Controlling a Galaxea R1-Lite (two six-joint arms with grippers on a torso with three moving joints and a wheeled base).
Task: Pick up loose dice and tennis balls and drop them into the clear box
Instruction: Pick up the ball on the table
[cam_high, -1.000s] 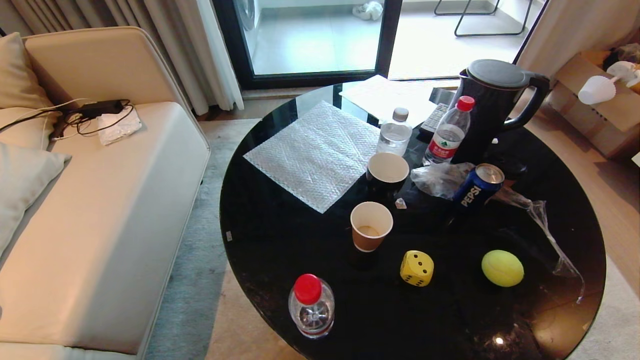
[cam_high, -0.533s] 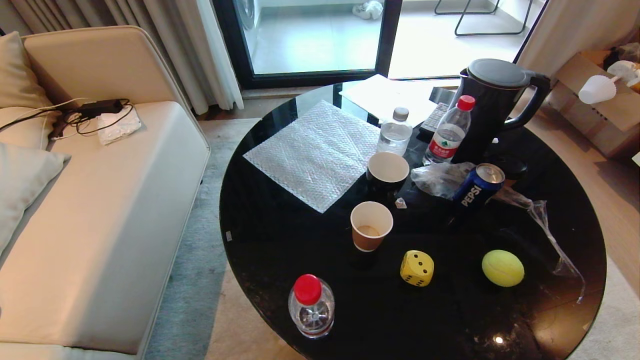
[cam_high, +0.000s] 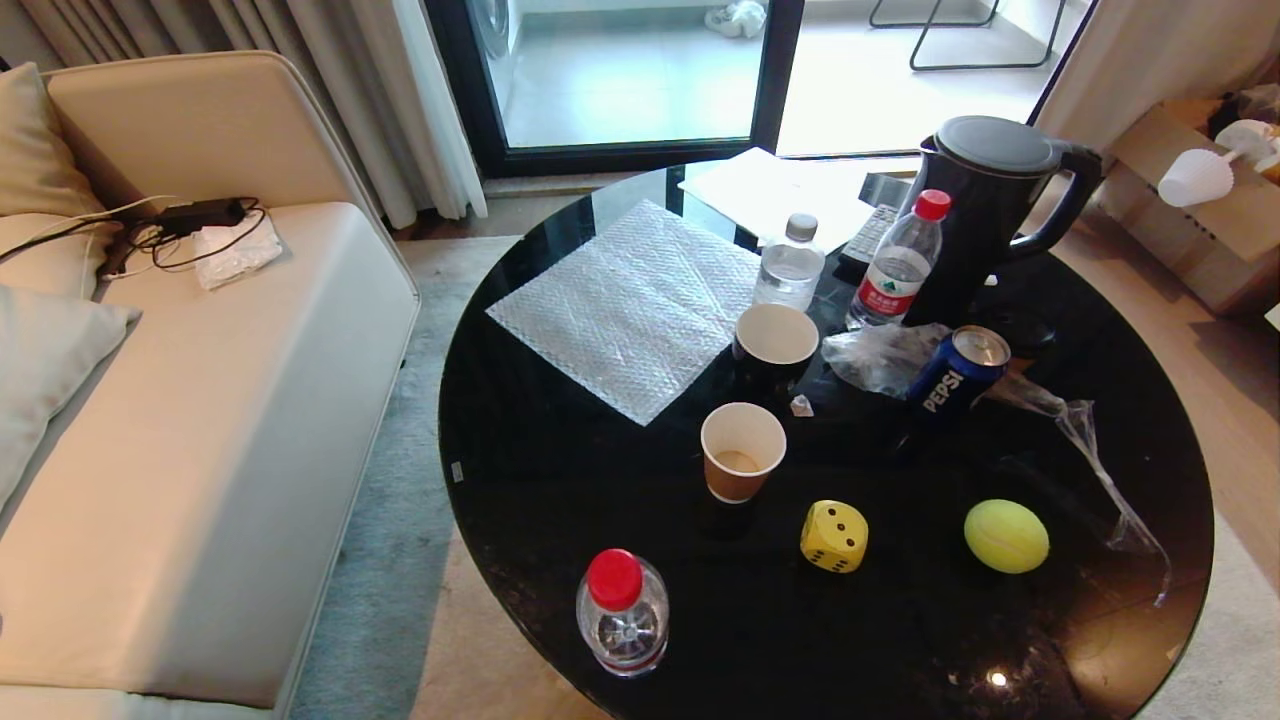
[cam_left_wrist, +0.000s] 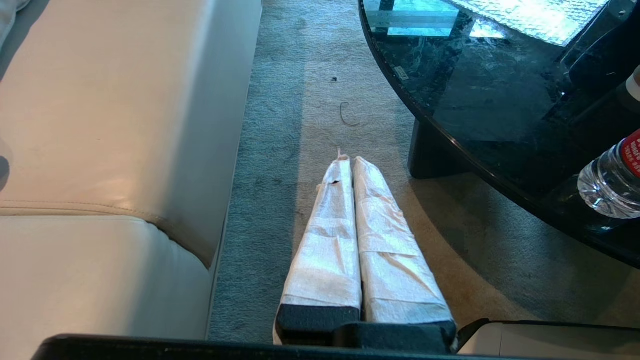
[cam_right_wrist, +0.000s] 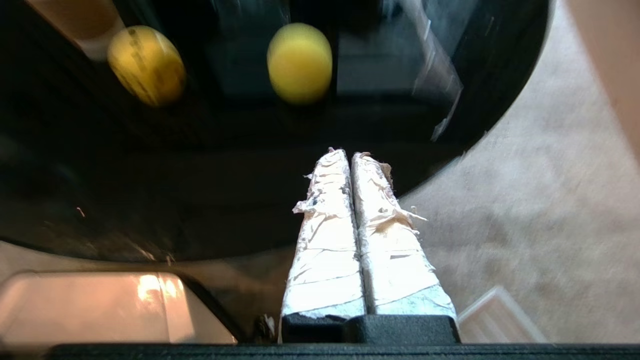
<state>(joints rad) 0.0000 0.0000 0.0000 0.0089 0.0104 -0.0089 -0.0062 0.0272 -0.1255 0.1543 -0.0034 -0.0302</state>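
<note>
Yellow die (cam_high: 834, 537) nr tennis ball (cam_high: 1006, 536) (apart)

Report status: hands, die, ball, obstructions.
Both hands shut, empty: left hand over carpet, right hand at table edge. Yellow die, tennis ball untouched. Nothing blocking them.

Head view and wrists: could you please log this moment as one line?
left gripper: shut, over carpet | right gripper: shut, at table edge | yellow die, tennis ball: on table | clear box: corner in view
</note>
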